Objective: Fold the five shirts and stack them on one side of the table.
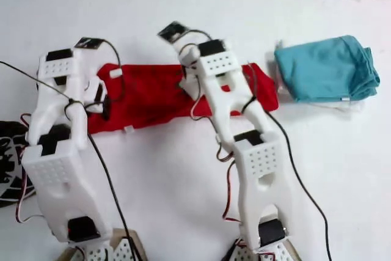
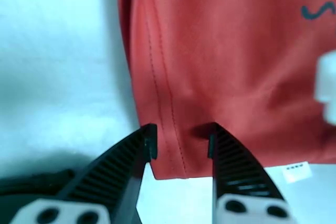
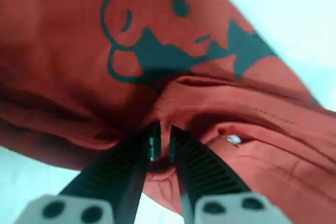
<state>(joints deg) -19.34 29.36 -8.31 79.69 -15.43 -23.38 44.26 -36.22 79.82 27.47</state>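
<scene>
A red shirt (image 1: pixel 153 93), folded into a long strip, lies across the middle of the white worktop (image 1: pixel 183 181), with both arms bent over it. The left arm (image 1: pixel 61 120) stands over the strip's left end, the right arm (image 1: pixel 244 120) over its right half.

The left end effector (image 2: pixel 181 142) sits at a corner of the shirt, by the stitched hem. Its jaws are a narrow way apart, one finger at the cloth's edge beside the bare worktop and the other on the fabric, with a band of red between them. A small white label (image 2: pixel 296 171) lies just beside that corner.

The right end effector (image 3: pixel 163 142) is nearly closed, pinching a raised fold of the red cloth between its tips, close to a dark cartoon print (image 3: pixel 157 51).

A folded teal shirt (image 1: pixel 327 68) rests on the worktop's right side, just beyond the red strip's right end. A dark patterned cloth (image 1: pixel 7 157) lies at the worktop's left edge, partly hidden behind the left arm.
</scene>
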